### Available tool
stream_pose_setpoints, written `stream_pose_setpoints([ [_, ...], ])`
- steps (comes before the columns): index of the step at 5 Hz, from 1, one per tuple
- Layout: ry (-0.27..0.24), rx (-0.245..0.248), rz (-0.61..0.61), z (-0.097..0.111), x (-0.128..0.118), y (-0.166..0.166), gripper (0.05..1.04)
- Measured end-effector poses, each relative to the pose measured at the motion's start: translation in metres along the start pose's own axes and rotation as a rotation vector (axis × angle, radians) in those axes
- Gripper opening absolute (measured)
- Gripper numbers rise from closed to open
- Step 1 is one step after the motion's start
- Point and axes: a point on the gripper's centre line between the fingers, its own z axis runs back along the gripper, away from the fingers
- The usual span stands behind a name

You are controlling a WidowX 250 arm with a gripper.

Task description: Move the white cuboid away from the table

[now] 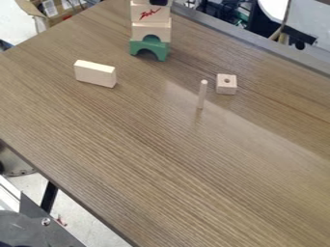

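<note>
"One query first: claw spread, pressed together or pinching something?"

"Can't tell."

"Copy. White cuboid (95, 74)?"

"On the wood-grain table (161, 149), upper left part. Pale, standing on a long narrow side, broad face toward camera. Well apart from the other blocks."

"Nearest stuff?"

"Block stack, up and right of it, running to the top edge of the view. Green arch (136, 48) at the bottom, opening down. Notched pale block (140, 32) on that, touching. Then a pale block with red marking (140, 13). Dark piece (159, 2) at the very top, cut by the edge; too little to identify."

"Right side?"

"Thin wooden dowel (202, 94), upright on the table. Pale cube (226, 86) just beside it, to the right and slightly farther back, round hole in its top."

"Off the table?"

"Cardboard box (60, 18) on the floor, top left. Black table leg (49, 196), lower left."
</note>
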Motion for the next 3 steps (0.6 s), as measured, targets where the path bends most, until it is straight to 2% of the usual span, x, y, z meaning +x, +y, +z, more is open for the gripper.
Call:
stream_pose_setpoints([
  [1,0.0,-0.008,-0.007,0.005,0.001,0.0,1.001],
  [2,0.036,-0.019,-0.003,0.031,0.005,0.003,1.0],
  [3,0.085,-0.022,0.003,0.045,-0.001,0.0,1.0],
])
